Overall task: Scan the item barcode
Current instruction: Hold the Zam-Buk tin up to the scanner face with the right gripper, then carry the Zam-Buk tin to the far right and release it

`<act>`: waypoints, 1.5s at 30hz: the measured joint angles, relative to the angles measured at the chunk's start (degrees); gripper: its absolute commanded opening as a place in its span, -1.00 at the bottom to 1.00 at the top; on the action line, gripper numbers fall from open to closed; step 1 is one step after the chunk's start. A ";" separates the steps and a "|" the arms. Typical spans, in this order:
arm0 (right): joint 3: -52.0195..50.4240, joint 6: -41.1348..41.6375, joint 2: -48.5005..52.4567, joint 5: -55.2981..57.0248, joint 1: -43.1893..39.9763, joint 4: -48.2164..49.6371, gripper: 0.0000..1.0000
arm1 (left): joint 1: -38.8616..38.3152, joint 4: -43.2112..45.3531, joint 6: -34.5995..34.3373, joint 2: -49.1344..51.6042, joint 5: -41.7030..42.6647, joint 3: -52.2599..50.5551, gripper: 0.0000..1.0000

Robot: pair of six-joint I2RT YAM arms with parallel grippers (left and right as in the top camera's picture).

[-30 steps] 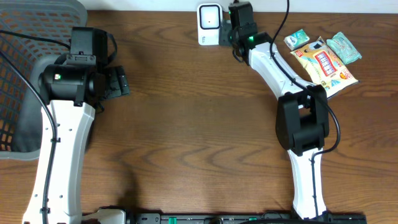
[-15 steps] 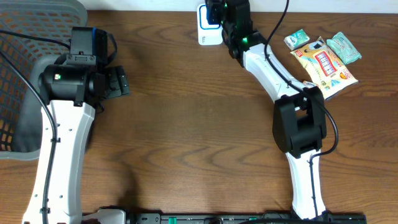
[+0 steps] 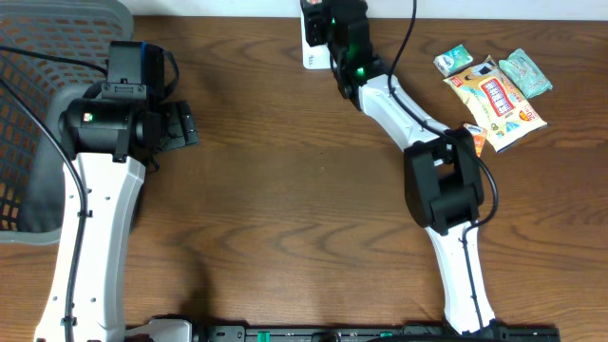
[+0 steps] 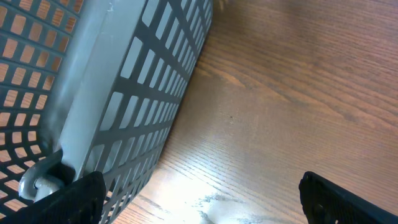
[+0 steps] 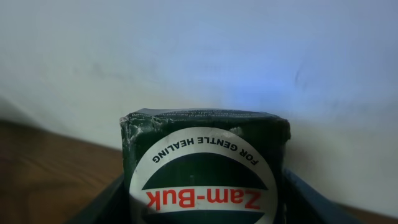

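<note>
The left arm (image 3: 90, 204) rises along the table's left side, its wrist bent right, and the left gripper (image 4: 199, 202) is spread wide with nothing between its fingers. The right arm (image 3: 432, 190) stretches to the far edge, where the right gripper (image 5: 205, 199) clamps a box (image 5: 205, 168).

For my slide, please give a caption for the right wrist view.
Right gripper holding a green Zam-Buk box before a white wall.
</note>
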 measured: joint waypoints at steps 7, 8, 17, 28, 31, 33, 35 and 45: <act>0.00 -0.46 1.46 0.00 0.00 0.02 -0.28 | 0.00 0.00 0.00 0.00 0.00 0.00 0.96; 0.00 -0.46 1.46 0.00 0.00 0.07 -0.29 | 0.00 0.00 0.00 0.00 0.00 0.00 0.96; 0.00 1.36 -0.46 -0.11 -2.29 -7.21 -0.36 | 0.00 0.02 0.00 0.00 0.00 0.00 0.96; 0.37 2.29 -13.70 4.44 -16.57 -38.16 -0.27 | 0.00 -0.02 0.02 0.00 0.00 0.00 0.96; 0.52 2.29 -14.73 7.37 -20.04 -46.38 -0.27 | 0.00 -0.02 0.02 0.00 0.00 0.00 0.96; 0.52 2.27 -14.62 8.74 -22.12 -51.74 -0.22 | 0.00 0.00 0.00 0.00 0.00 0.00 0.96; 0.44 2.27 -14.45 9.29 -23.50 -55.08 0.09 | 0.00 0.00 0.00 0.00 0.00 0.00 0.96; 0.44 2.51 -14.43 10.21 -27.74 -63.17 0.98 | 0.00 0.00 0.00 0.00 0.00 0.00 0.96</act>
